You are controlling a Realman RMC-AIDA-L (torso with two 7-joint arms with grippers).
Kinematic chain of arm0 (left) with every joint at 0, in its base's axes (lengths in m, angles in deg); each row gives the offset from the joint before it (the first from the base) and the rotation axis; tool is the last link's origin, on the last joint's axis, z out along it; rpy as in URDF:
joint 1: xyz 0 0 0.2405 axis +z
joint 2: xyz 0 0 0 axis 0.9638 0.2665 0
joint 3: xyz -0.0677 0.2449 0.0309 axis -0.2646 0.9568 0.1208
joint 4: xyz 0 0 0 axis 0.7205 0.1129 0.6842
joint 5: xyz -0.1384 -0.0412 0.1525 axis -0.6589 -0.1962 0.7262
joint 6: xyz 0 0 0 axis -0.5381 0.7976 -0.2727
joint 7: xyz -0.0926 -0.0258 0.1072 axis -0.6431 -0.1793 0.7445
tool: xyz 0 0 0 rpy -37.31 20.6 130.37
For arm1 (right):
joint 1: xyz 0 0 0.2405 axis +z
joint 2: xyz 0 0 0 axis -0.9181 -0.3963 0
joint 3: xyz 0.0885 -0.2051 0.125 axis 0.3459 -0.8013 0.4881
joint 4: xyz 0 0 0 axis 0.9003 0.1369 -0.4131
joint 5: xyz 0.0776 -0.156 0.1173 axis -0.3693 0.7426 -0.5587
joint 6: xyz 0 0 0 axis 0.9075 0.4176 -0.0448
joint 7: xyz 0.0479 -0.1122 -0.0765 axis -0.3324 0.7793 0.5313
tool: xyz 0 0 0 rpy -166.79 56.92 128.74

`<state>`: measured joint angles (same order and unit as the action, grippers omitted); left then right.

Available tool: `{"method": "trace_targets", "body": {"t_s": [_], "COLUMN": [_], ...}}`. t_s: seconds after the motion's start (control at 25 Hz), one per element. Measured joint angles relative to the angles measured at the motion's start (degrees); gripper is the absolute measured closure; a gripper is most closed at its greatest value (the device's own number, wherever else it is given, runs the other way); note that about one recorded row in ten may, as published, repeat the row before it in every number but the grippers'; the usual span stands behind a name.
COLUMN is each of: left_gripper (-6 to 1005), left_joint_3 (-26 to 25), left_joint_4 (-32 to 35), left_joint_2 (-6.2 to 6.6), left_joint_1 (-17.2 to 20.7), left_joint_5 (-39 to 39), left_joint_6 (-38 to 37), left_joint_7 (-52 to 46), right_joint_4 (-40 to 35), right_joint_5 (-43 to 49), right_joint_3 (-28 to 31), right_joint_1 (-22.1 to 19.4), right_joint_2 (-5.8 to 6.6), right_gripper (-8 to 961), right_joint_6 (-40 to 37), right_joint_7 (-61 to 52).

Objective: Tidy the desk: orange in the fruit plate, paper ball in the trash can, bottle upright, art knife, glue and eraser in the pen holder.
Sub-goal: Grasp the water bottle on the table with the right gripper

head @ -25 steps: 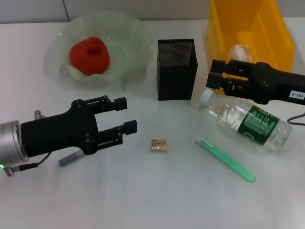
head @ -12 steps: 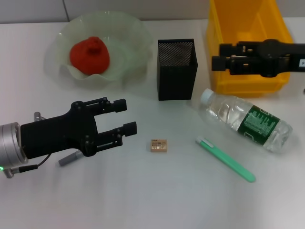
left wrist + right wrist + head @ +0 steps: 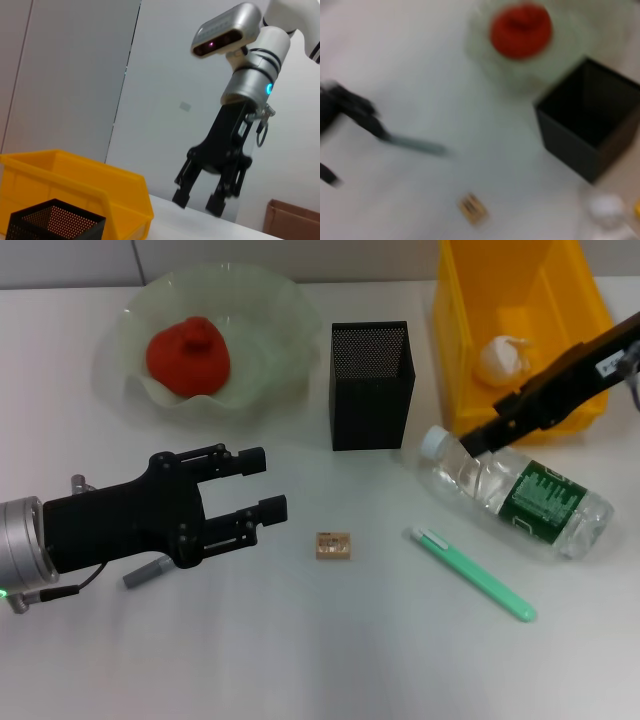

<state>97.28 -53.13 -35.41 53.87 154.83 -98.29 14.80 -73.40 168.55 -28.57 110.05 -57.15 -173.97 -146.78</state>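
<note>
Lying sideways, clear bottle (image 3: pixel 515 495) with green label; right tool (image 3: pixel 205 197) spread, empty.

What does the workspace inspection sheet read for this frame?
Surface: white desk.
Job's things: orange in fruit plate; paper ball in yellow bin; bottle lying down; green art knife, eraser and grey glue stick on desk; pen holder upright.
Clutter: nothing seen.
End effectors: left end effector open, above the desk near the glue stick; right end effector open, by the bottle's neck.
Cables: one at each wrist.
Surroundings: plain wall, cardboard box.
</note>
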Motion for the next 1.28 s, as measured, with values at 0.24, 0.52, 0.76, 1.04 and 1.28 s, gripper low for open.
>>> {"method": "trace_targets", "body": {"t_s": [0.24, 0.52, 0.76, 1.04, 1.28], "left_gripper": [398, 399, 399, 400, 401], "left_joint_3": [-0.02, -0.02, -0.02, -0.02, 0.11], "left_joint_4": [0.00, -0.61, -0.61, -0.62, -0.62], "left_joint_2": [0.00, 0.00, 0.00, 0.00, -0.09], "left_joint_1": [0.11, -0.10, -0.17, -0.31, -0.43], "left_joint_5": [0.00, -0.01, -0.01, -0.01, -0.01], "left_joint_6": [-0.03, -0.04, -0.06, -0.06, 0.31], "left_joint_7": [0.00, 0.00, 0.00, 0.00, 0.00], "right_joint_4": [2.01, 5.05, 6.83, 9.15, 12.24], "right_joint_5": [10.75, 15.84, 16.69, 19.31, 19.45], "right_joint_3": [-5.66, -10.82, -13.58, -15.66, -16.78], "right_joint_1": [2.76, 3.01, 2.64, 2.87, 3.10], "right_joint_2": [-1.15, -1.24, -1.36, -1.34, -1.34], "right_gripper": [201, 201, 201, 201, 200], "right_joint_6": [1.02, 4.32, 7.22, 9.58, 11.62], "right_joint_7": [-1.98, -3.88, -4.50, -5.16, -5.17]}}
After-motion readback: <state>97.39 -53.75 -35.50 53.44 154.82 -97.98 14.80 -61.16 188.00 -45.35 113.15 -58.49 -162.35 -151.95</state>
